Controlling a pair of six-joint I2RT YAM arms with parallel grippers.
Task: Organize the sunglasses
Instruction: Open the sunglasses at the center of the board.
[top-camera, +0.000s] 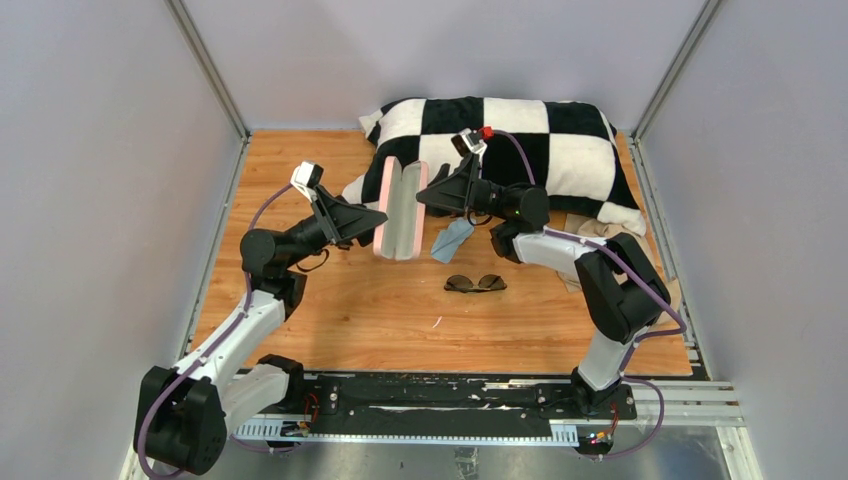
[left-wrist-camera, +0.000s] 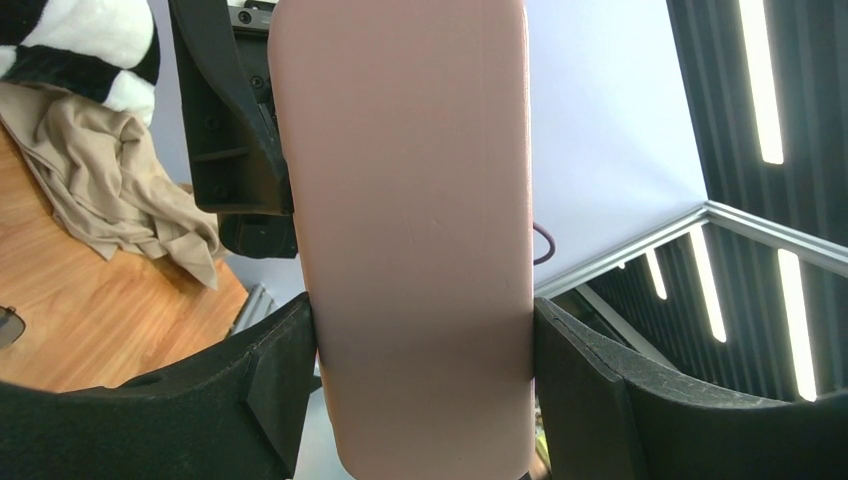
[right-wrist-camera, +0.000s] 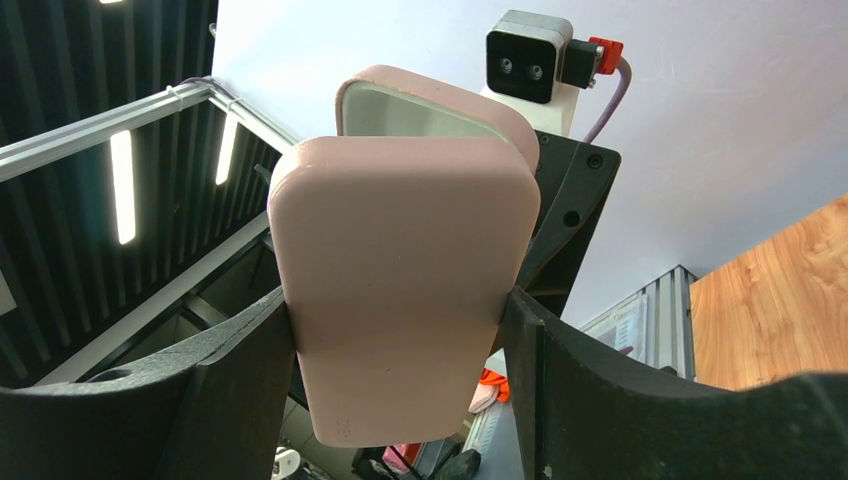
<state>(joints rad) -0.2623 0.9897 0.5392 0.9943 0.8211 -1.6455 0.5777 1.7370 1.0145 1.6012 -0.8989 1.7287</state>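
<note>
Fronting the checked pillow (top-camera: 520, 140), the open case (top-camera: 400, 210) is held by left jaws on one half, right jaws on the other. Sunglasses (top-camera: 475, 284) lie on the worktop (top-camera: 350, 320) nearer and right of it, long axis left-right, closer to the right arm (top-camera: 620, 290).

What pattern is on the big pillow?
The pillow has black-and-white checks, clearest in the top view.

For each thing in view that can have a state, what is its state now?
case: open, held between both hands.
left hand: closed on one half of the case.
right hand: closed on the other half.
sunglasses: lying on the table, outside the case, untouched.
blue cloth: lying loose beside the case.
</note>
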